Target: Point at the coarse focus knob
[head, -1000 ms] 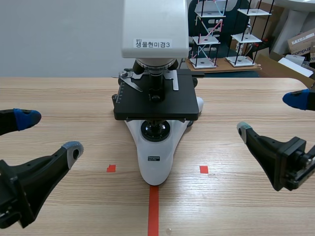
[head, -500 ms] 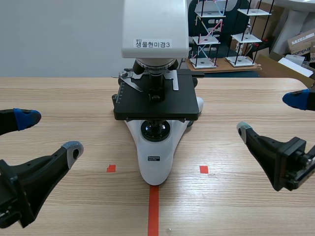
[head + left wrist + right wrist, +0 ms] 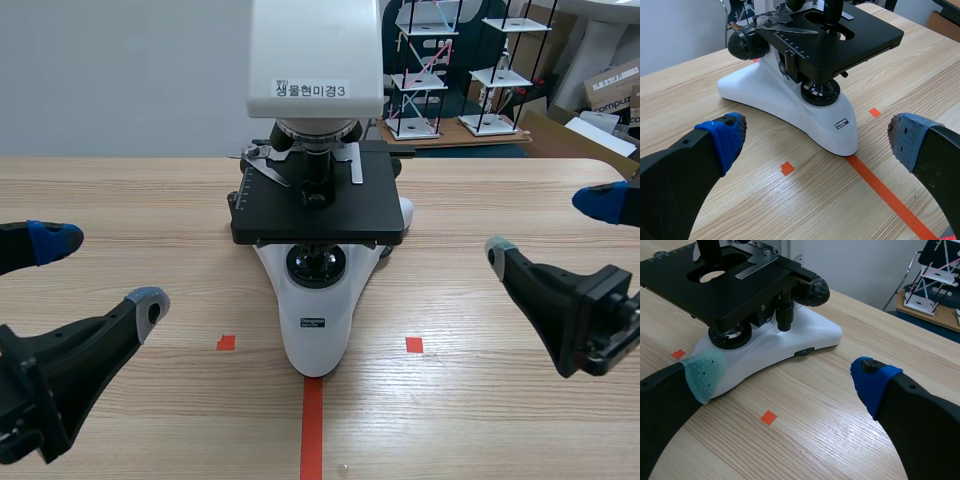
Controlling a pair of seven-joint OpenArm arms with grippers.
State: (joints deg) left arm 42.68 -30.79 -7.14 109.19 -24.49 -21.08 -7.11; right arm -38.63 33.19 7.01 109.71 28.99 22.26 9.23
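Coarse focus knob [image 3: 817, 291] on microscope [image 3: 805, 337] side, well ahead of right gripper [image 3: 789, 377], fingers spread wide; left gripper [image 3: 817, 137] likewise spread.

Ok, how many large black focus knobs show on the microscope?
2. The left-side knob sits on the microscope flank at the robot's left; the right-side knob sits on the flank at its right. The stage may hide others.
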